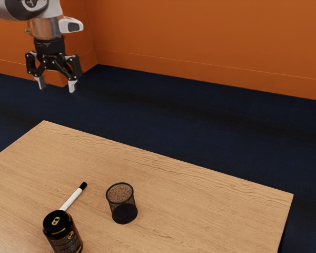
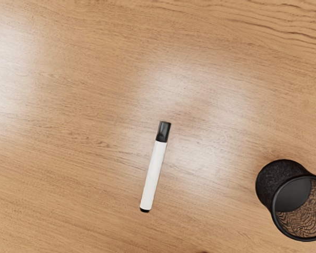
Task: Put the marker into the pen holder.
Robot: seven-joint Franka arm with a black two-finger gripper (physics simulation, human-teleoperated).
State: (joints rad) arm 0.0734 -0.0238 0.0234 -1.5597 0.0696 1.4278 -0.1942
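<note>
Nearest the camera, a black-lidded jar (image 1: pixel 66 240) is seen beside the marker (image 2: pixel 154 174), which is laid flat on the worktop (image 1: pixel 200 205), apart from the upright pen holder (image 1: pixel 125 211). High up, the gripper (image 1: pixel 56 86) is held with its fingers (image 1: pixel 72 86) spread and empty. The reach seems in hand; lowering and alignment across the marker's width are called for before closing.

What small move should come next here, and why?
Probably lower the open gripper over the marker: the marker lies flat on the table, outside the pen holder, and the gripper hangs high above with nothing between its fingers.
</note>
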